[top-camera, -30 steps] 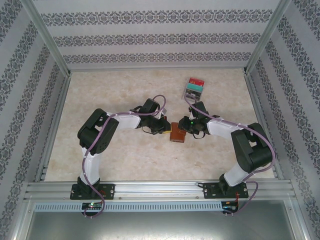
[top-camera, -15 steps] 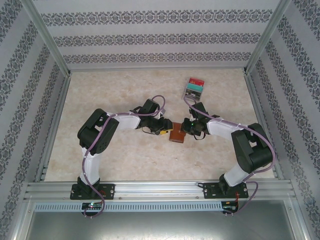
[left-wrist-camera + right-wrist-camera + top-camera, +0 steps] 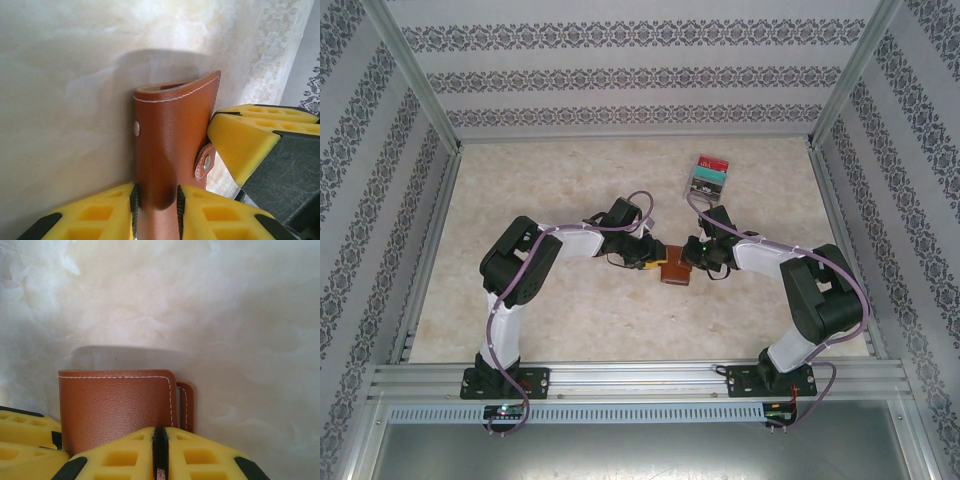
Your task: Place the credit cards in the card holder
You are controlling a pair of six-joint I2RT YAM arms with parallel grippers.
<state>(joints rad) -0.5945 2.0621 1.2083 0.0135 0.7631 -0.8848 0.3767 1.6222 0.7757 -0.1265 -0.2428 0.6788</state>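
The left gripper [image 3: 156, 194] has slid in from the left over the past second. It now has the small reddish-brown leather card holder [image 3: 673, 271] between its yellow fingers, which are part open and not yet closed on it, as the left wrist view shows. The right gripper [image 3: 160, 432] has edged in from the other side. Its fingers are pressed together against the holder's right edge, just beside the snap tab, and whether a layer of leather sits between them cannot be told. The holder itself has barely shifted and stays folded at mid-table on the pale marbled table [image 3: 550, 180]. The red and teal plastic credit cards [image 3: 708, 172] lie untouched in the clear plastic tray [image 3: 688, 188] farther back. The holder looks flanked on both sides for opening, and no card is loaded yet
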